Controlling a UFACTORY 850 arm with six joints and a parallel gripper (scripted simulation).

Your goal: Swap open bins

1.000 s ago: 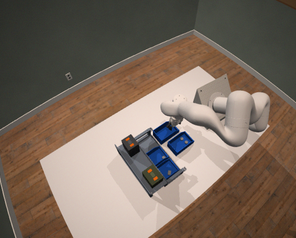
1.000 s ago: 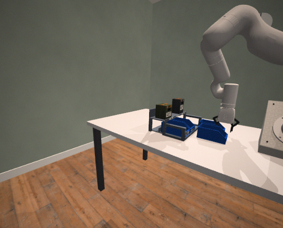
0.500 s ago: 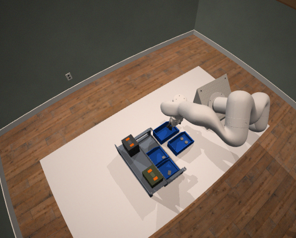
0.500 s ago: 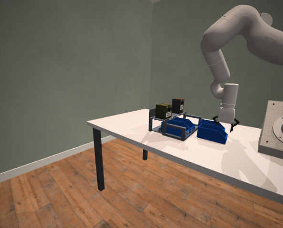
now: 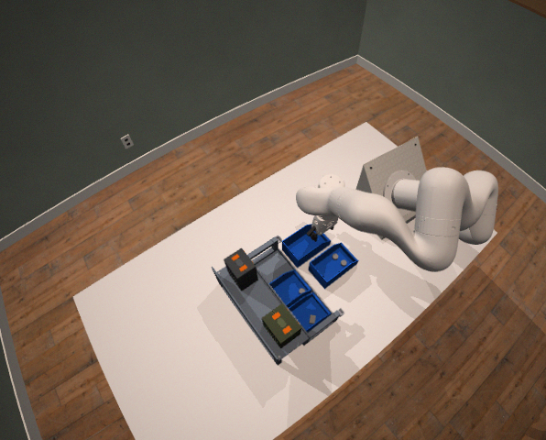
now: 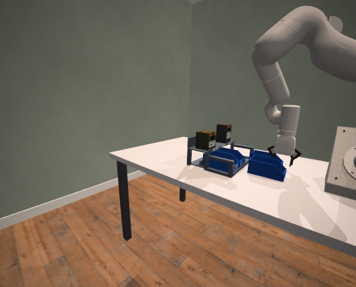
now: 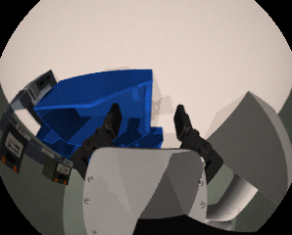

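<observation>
The empty blue bin (image 5: 298, 247) (image 6: 260, 152) (image 7: 94, 88) stands on the table top, its open front toward the robot's base. My gripper (image 5: 312, 234) (image 6: 282, 159) (image 7: 147, 111) is open at its front end, one finger over the bin's inside and the other outside, with the front wall between them in the wrist view. The blue bin with two round parts (image 5: 329, 270) (image 6: 264, 168) stands beside it on the table. The shelf (image 5: 252, 302) (image 6: 220, 160) has a vacant place (image 5: 271, 263) at one end. How deep the fingertips reach is unclear.
Two other blue bins (image 5: 288, 285) (image 5: 306, 313) stand side by side on the shelf. A dark box (image 5: 240, 267) (image 6: 224, 133) and a green box (image 5: 281, 326) (image 6: 205, 140) stand on the upper board. The robot's base block (image 6: 337, 160) is on the table.
</observation>
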